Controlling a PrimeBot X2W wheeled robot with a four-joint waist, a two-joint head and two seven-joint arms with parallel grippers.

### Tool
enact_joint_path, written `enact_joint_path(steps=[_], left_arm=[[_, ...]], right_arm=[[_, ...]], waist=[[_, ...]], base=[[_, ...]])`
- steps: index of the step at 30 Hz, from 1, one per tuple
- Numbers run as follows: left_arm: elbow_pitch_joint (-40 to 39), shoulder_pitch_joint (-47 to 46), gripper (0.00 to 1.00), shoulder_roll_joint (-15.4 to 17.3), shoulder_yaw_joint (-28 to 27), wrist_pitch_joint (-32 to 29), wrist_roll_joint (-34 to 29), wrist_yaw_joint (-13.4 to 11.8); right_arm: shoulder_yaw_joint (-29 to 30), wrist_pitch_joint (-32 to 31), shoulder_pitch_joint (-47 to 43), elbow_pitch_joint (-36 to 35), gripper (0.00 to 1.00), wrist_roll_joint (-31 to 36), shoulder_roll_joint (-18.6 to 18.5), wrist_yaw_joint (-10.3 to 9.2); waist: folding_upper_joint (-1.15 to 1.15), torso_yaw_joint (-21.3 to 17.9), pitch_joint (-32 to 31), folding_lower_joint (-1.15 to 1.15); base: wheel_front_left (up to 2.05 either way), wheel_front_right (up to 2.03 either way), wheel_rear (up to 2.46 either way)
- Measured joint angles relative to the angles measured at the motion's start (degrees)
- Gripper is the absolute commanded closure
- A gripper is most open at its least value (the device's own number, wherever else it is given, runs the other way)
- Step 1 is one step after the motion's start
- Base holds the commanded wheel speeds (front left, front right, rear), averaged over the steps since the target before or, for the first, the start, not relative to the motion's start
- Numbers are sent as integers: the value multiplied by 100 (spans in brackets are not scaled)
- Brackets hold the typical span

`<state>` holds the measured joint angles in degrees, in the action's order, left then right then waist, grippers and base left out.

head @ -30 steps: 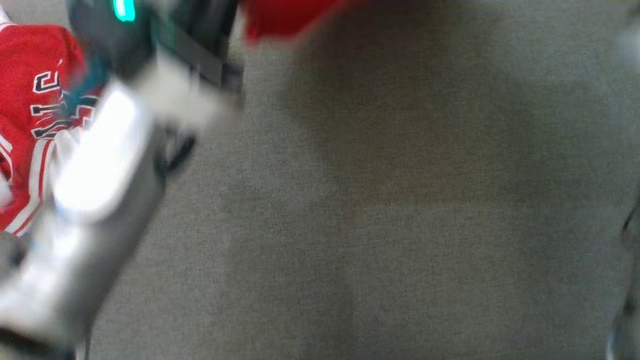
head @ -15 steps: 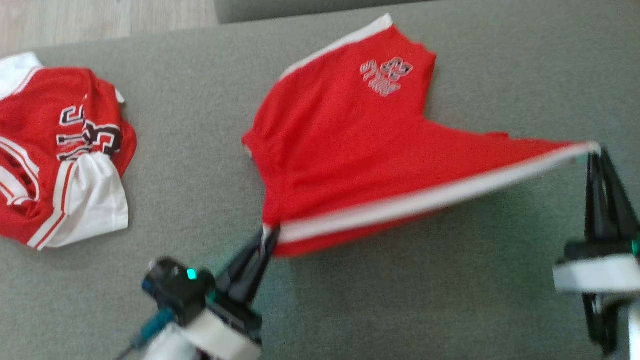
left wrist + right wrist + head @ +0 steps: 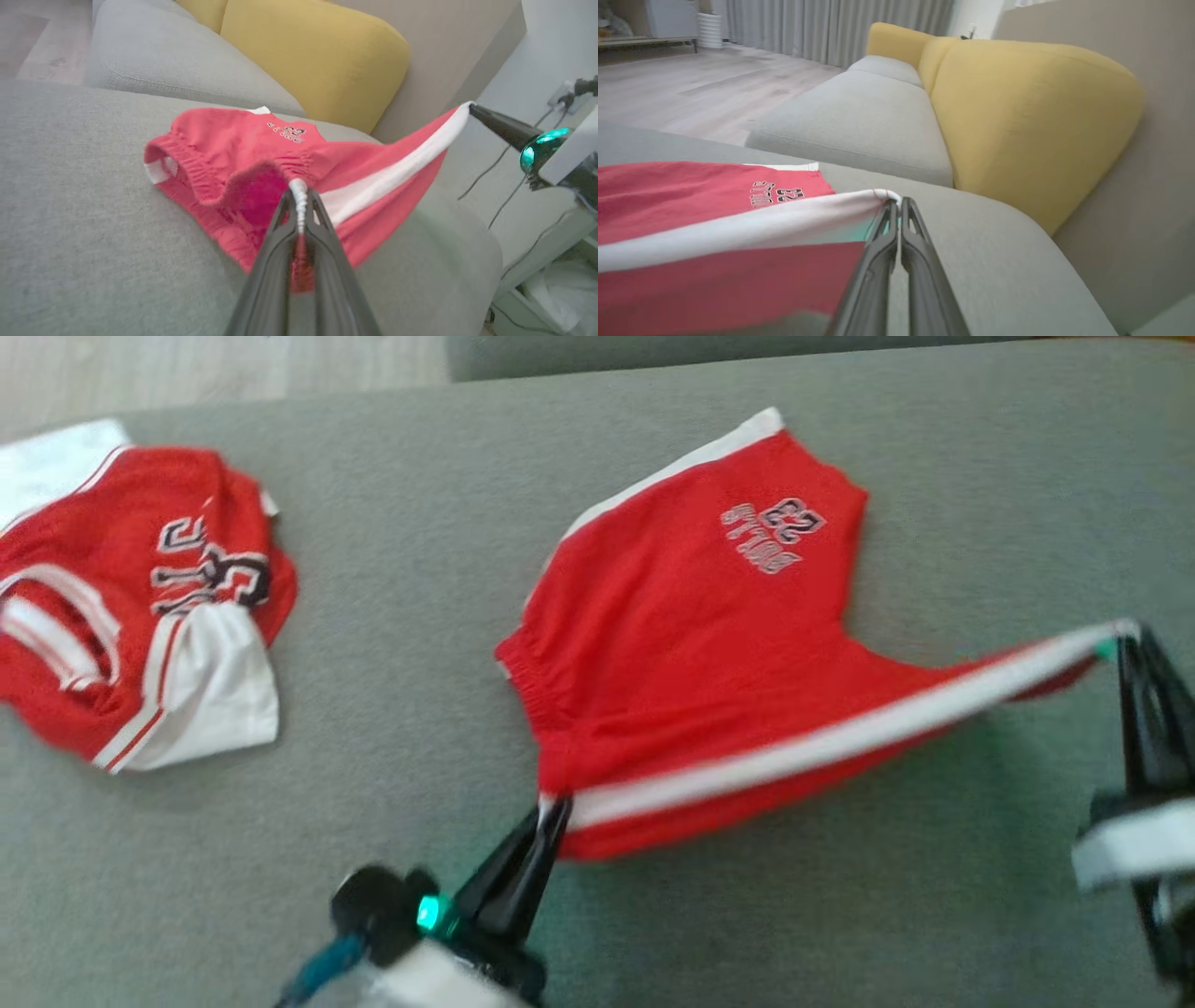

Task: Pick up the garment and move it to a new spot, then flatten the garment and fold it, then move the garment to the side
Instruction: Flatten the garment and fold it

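The garment, red shorts (image 3: 691, 644) with a white side stripe and a small number print, lies partly on the grey sofa seat (image 3: 420, 616). Its near edge is lifted and stretched between both grippers. My left gripper (image 3: 553, 807) is shut on the waistband corner at the lower middle of the head view. In the left wrist view the left gripper (image 3: 299, 198) pinches the white band of the shorts (image 3: 224, 149). My right gripper (image 3: 1125, 637) is shut on the stripe's far corner at the right. The right wrist view shows the right gripper (image 3: 896, 205) gripping the shorts (image 3: 691, 196).
A crumpled red and white jersey (image 3: 140, 607) lies at the left of the seat. Yellow back cushions (image 3: 1031, 107) stand behind a second grey seat (image 3: 859, 121). Wooden floor (image 3: 682, 88) lies beyond the sofa's edge. Cables (image 3: 500, 154) hang by the wall.
The head camera has swung from a blurred close view of my left arm to the seat. Both grippers still hold the stretched shorts, which sit slightly further right and lower in the picture.
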<state>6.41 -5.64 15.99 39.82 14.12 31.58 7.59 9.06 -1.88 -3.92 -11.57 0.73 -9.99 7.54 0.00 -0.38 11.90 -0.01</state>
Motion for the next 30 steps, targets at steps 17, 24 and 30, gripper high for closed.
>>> enact_joint_path(steps=[17,24,30], left_arm=[[1352,-2281,100,-762,92,-547,1596,-1],[2004,-2885,100,-827,10,-333,1626,-20],[2330,-2997,35,-995,8,-197,1625,-18]], right_arm=[[-1750,-746,3776,3054,100,-236,-1294,0],[-2362,-714,4880,4120,100,-279,-1423,0],[-2722,-414,5359,4914,77,-397,-1423,0]], waist=[[0,786,633,2],[0,899,941,2],[0,1021,1107,1]], base=[[0,0,0],[0,0,0],[0,0,0]])
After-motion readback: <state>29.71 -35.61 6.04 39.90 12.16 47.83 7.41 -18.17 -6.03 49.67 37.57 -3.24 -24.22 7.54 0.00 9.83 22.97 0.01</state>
